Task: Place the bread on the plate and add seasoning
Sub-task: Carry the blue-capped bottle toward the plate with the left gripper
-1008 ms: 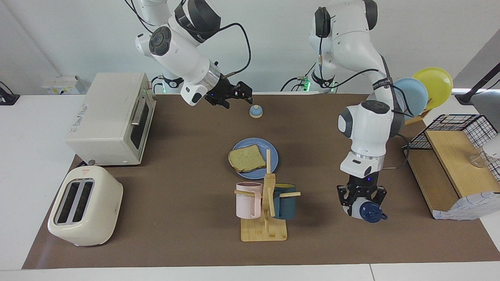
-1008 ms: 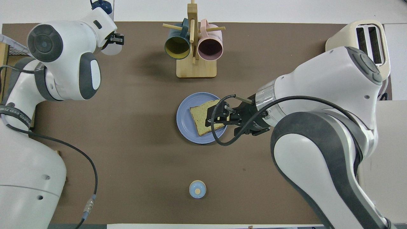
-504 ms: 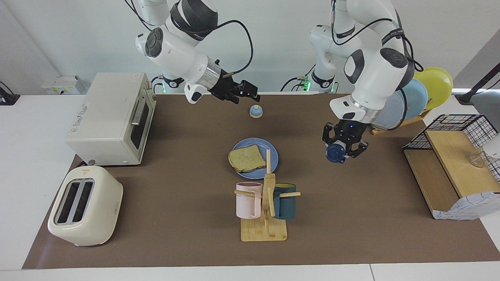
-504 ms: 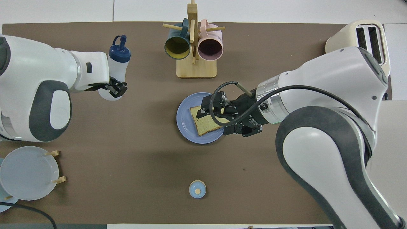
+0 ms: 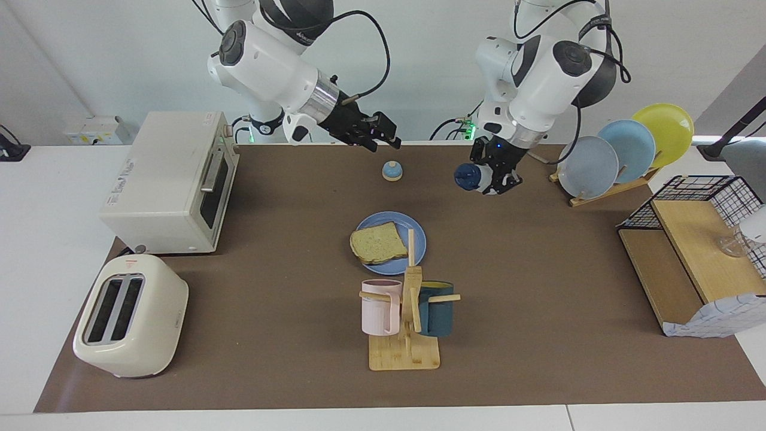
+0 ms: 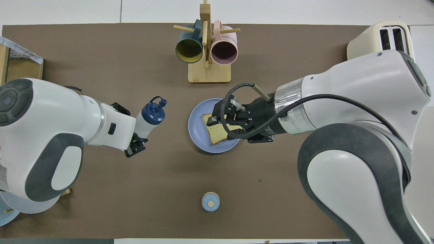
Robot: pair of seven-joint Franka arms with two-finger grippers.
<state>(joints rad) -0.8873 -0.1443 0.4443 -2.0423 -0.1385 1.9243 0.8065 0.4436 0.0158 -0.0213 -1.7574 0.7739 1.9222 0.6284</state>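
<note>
Seasoning [image 5: 473, 177] now carried in left pincer [image 5: 495, 175], shut on it, closer to plate [image 5: 419, 240] than before; bread [image 5: 377, 242] already plated. Right pincer [image 5: 378, 135] empty, partly open, closing. Sprinkling likely next.

A plain white wall [image 5: 419, 72] rises past a white table [image 5: 36, 239] covered by a brown mat [image 5: 269, 269].

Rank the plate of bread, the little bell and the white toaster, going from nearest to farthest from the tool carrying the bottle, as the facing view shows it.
From the left tool, which holds the seasoning bottle in the air:
1. Bell, beside it, close to the robots.
2. Plate with the bread, mid-table.
3. Toaster, at the right arm's end, farthest from the robots.
</note>
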